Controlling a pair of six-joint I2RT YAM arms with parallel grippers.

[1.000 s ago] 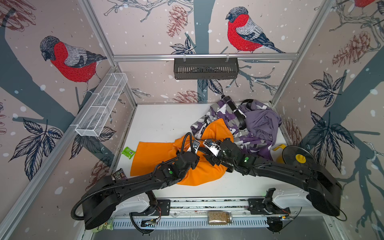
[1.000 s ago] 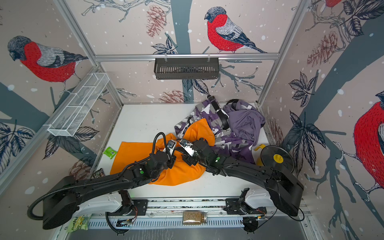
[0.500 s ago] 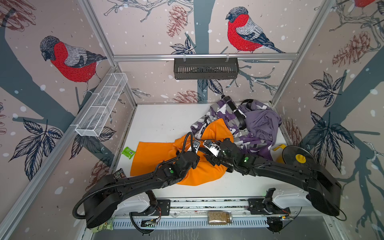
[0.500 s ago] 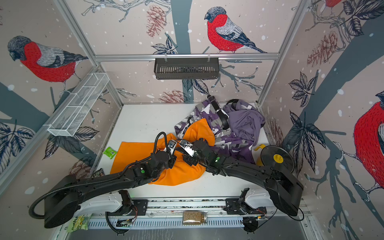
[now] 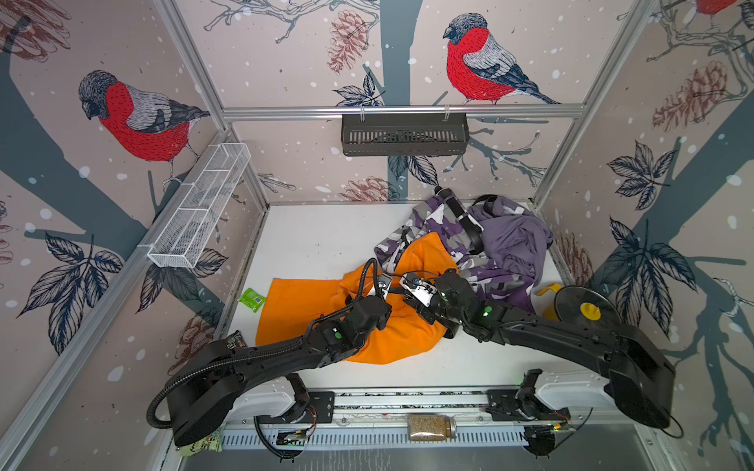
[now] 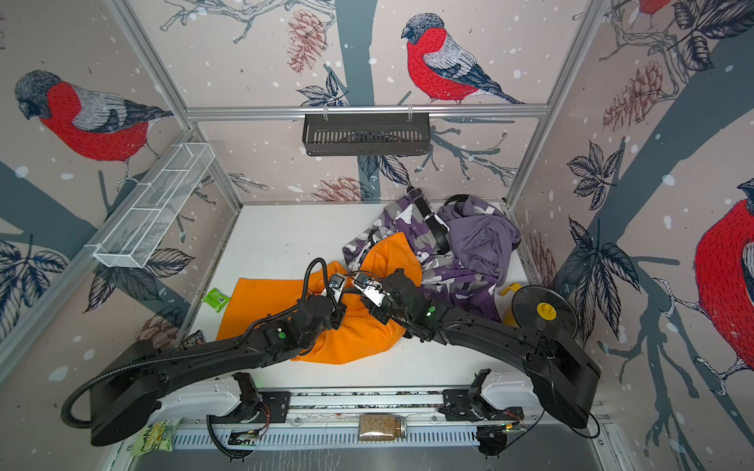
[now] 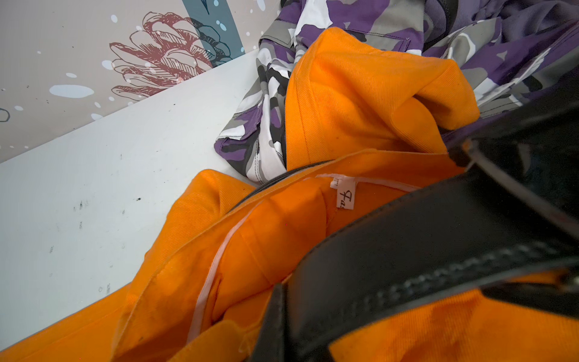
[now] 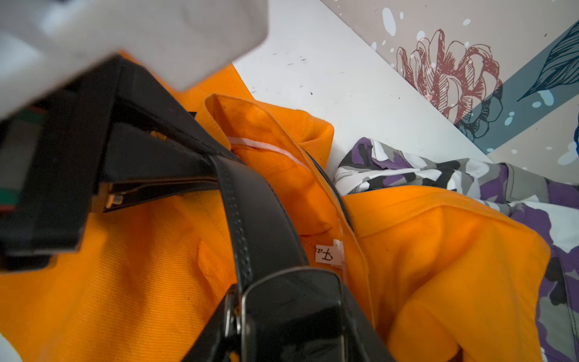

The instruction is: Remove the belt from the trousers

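Over the rumpled waist of the orange trousers (image 5: 310, 310), in both top views, the left gripper (image 5: 385, 290) and the right gripper (image 6: 359, 297) are seen tip to tip, nearly touching. From the left wrist, the black belt (image 7: 423, 250) is seen stretched just ahead of the nearly closed left gripper, across the open waistband. From the right wrist, the strap is seen clamped by the left gripper and led to the right gripper, whose hold cannot be told.

Smooth stitched black leather belt (image 7: 407, 247), matt orange twill trousers (image 7: 360, 94).
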